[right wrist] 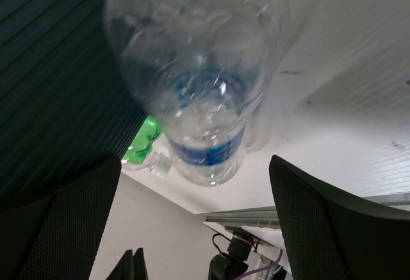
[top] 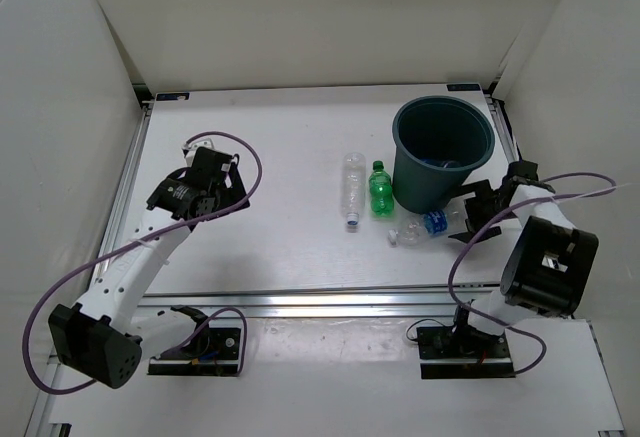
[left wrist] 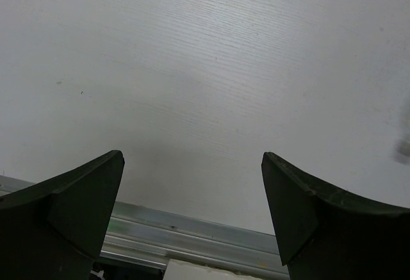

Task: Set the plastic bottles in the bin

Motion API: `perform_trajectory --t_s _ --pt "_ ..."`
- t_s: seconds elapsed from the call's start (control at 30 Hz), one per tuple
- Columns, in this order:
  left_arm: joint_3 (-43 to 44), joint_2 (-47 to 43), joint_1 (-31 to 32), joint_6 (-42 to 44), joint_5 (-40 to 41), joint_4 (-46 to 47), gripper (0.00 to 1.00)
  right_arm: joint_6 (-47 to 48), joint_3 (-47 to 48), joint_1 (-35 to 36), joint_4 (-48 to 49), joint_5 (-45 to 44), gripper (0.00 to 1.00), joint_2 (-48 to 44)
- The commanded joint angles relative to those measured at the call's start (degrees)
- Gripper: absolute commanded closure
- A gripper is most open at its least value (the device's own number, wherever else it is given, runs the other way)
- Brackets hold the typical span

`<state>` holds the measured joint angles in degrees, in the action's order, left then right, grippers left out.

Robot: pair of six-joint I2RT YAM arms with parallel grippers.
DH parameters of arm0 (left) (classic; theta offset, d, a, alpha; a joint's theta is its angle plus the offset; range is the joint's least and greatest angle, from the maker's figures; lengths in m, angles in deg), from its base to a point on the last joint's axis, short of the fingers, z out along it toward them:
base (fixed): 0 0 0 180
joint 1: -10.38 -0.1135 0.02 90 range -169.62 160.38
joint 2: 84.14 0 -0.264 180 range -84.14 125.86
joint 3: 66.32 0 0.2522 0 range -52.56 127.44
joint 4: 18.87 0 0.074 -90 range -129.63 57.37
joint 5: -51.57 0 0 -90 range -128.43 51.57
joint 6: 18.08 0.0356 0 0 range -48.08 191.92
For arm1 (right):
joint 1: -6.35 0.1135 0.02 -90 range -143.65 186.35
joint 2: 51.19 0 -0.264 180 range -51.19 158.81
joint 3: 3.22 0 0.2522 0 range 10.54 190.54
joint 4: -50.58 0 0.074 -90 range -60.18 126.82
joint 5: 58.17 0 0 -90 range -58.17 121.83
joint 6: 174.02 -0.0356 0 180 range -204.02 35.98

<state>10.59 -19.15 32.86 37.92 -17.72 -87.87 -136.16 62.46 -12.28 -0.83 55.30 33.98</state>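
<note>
White walls (top: 300, 17) box your white table (top: 280, 247), bin (top: 443, 152) at upper right, bottles (top: 352, 189) lying lower left of it, a blue-labelled bottle (right wrist: 205, 100) before the right gripper (right wrist: 195, 158), spread wide and empty like the left gripper (left wrist: 192, 164).

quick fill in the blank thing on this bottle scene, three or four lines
1. The short bottle between the long clear bottle and the bin is ____ in colour.
2. The labelled bottle in front of the open right gripper has a ____ label.
3. The left gripper, open above the table, holds ____.
4. The bin stands ____ on the table.
Missing words: green; blue; nothing; upright
</note>
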Motion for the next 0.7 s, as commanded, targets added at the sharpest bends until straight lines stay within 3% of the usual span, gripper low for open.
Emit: perform_trajectory --t_s 0.0,0.27,0.33,0.43,0.53,0.6,0.67 --pt "-0.1 -0.3 0.3 0.4 -0.1 -0.5 0.00 0.4 2.8 0.5 0.6 -1.8 0.00 2.9" --pt "-0.1 -0.8 0.3 0.4 1.8 -1.6 0.00 1.4 2.8 3.4 0.1 -3.9 0.00 9.6" --pt "-0.1 -0.8 0.3 -0.1 1.8 -2.2 0.00 3.1 3.4 3.4 -0.8 -2.8 0.06 12.6" --pt "0.4 -0.8 0.3 -0.1 1.8 -2.2 0.00 5.6 5.5 3.4 -4.4 -2.8 0.22 15.5" --pt "0.9 -0.3 0.3 -0.1 1.8 -2.2 0.00 6.3 5.5 3.4 -5.6 -5.0 0.47 14.6" --pt "1.5 0.2 0.3 -0.1 1.8 -2.2 0.00 6.9 4.9 3.4 -7.6 -5.9 0.55 12.9" --pt "1.5 0.7 0.3 -0.1 1.8 -2.2 0.00 7.4 3.5 3.4 -10.0 -5.9 0.57 8.9"
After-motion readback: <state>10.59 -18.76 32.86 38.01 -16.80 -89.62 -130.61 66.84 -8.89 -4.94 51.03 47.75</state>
